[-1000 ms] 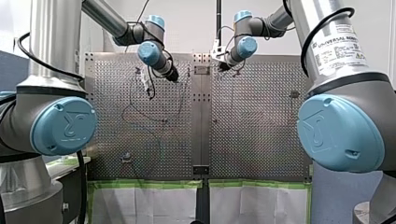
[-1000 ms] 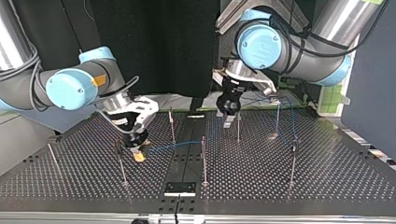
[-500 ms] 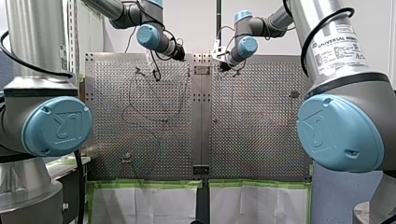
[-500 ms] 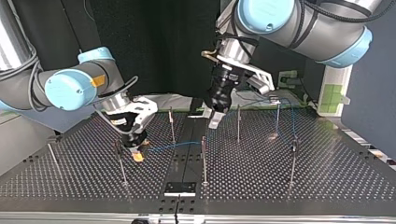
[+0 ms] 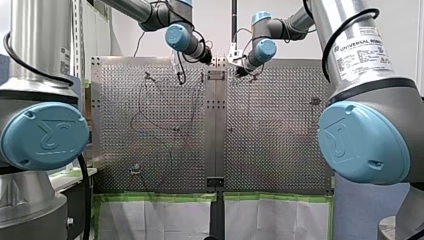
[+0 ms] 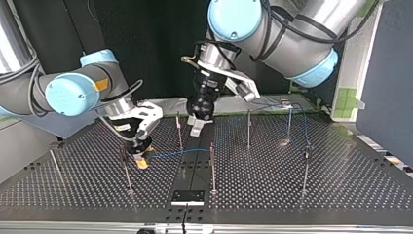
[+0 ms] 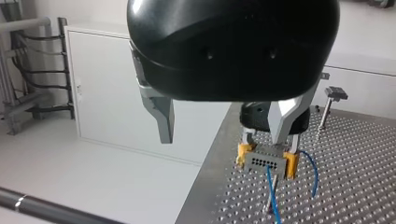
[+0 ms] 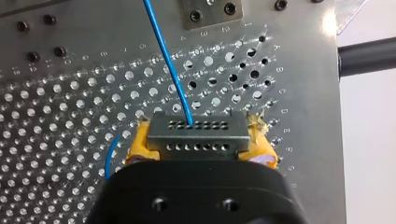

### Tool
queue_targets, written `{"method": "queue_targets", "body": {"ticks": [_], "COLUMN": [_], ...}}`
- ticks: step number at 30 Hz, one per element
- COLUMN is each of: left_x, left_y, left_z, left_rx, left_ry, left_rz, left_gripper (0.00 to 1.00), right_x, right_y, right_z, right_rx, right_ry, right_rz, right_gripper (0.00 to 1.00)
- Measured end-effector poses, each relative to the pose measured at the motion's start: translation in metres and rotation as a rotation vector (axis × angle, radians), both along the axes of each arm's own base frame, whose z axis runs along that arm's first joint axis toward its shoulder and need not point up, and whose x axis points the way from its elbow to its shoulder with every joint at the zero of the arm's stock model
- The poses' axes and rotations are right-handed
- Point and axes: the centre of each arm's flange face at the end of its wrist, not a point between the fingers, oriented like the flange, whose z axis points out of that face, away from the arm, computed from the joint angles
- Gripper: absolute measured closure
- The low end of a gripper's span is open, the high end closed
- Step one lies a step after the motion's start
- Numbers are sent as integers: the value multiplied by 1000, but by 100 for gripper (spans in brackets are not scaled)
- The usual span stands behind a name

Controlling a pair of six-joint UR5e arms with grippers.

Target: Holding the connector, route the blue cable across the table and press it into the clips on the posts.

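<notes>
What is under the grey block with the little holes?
The perforated table lies below the connector, which the yellow pads of my right gripper squeeze. The spot straight beneath is hidden by the connector itself.

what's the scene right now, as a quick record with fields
left gripper: open, empty, above the table
right gripper: shut on the connector, yellow pads on either side
blue cable: leaves the connector and runs toward the middle post
clip seating: cannot tell
</notes>
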Motion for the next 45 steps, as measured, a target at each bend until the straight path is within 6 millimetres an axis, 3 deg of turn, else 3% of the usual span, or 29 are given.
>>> {"method": "queue_targets", "body": {"ticks": [8,14,25,37,45], "left_x": [-1,5,52,94,112], "left_y": [-34,-49,-50,-59,-58], "left_z": [-5,-10,-21,-55,-47], "left_rx": [32,69,89,108,79], "left_ry": [13,25,35,60,26], "left_rz": [1,24,145,182,220], "left_gripper": [0,0,0,0,0], "right_x": [-1,0,-2,-1,-1], "right_y": [-1,0,-1,-1,-1], "right_z": [0,0,-1,-1,-1], "right_rx": [1,2,2,3,2], "right_ry": [0,1,1,1,1], "right_rz": [-2,-1,-3,-3,-3], "right_gripper": [100,100,100,100,100]}}
